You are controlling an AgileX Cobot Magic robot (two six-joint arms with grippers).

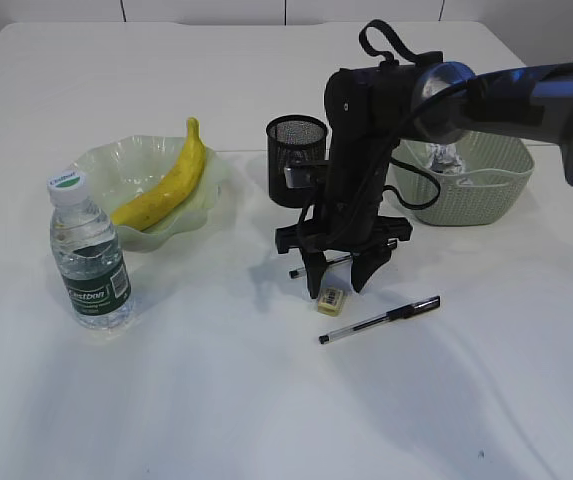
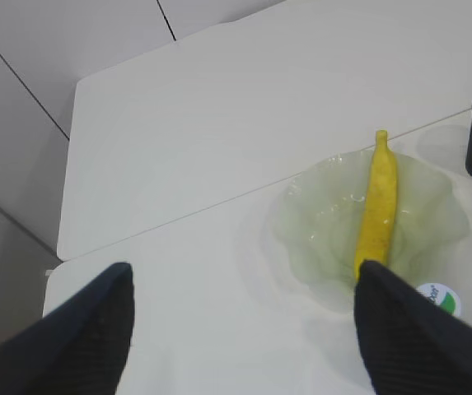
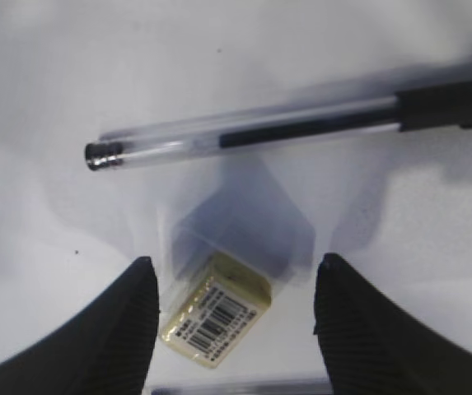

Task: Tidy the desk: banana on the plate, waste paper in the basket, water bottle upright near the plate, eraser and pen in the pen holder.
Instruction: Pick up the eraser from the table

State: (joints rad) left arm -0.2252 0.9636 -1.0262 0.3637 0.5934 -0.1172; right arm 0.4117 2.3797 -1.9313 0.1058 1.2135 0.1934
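A plain white surface (image 1: 266, 420) fills most of the scene, evenly lit, with soft grey shadows lying on it. Behind its far edge stands a white wall (image 1: 206, 10) divided by thin dark seams into panels. In the left wrist view the same pale panelled wall (image 2: 21, 107) runs beyond the surface's rounded corner.

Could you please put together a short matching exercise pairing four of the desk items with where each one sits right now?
Things:
1. banana
2. water bottle
3. eraser
4. crumpled paper

Places:
A. inside the woven basket
B. on the table between the right gripper fingers
C. lying across the green plate
D. standing upright in front of the plate

Pairs: 1-C, 2-D, 3-B, 4-A
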